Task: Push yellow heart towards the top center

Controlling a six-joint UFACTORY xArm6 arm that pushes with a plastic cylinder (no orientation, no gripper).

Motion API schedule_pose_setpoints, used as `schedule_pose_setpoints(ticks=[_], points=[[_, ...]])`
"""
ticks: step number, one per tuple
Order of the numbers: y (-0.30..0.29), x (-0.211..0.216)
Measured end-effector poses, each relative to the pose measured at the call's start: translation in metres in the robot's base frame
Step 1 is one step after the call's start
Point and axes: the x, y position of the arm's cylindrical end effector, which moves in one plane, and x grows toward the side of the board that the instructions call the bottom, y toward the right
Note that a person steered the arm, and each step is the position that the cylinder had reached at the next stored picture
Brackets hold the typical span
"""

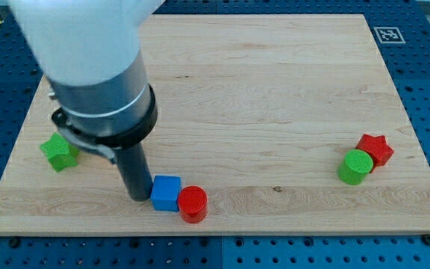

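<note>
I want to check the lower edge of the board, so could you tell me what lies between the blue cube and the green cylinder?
In the camera view, the red cylinder touches the blue cube on its right; beyond it, bare board runs to the green cylinder.

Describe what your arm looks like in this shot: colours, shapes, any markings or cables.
My arm shows a broad white, blurred upper shell, then a dark grey cylindrical section ringed by a thin pale band. Below that sits a black collar with a grey bracket, narrowing to a straight dark rod. My tip is its blunt lower end. No cables or printed markings show.
</note>
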Motion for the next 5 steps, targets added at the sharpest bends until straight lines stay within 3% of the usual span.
schedule_pose_setpoints(ticks=[1,2,5], points=[[-0.033,-0.017],[-0.034,-0.048],[-0.038,-0.087]])
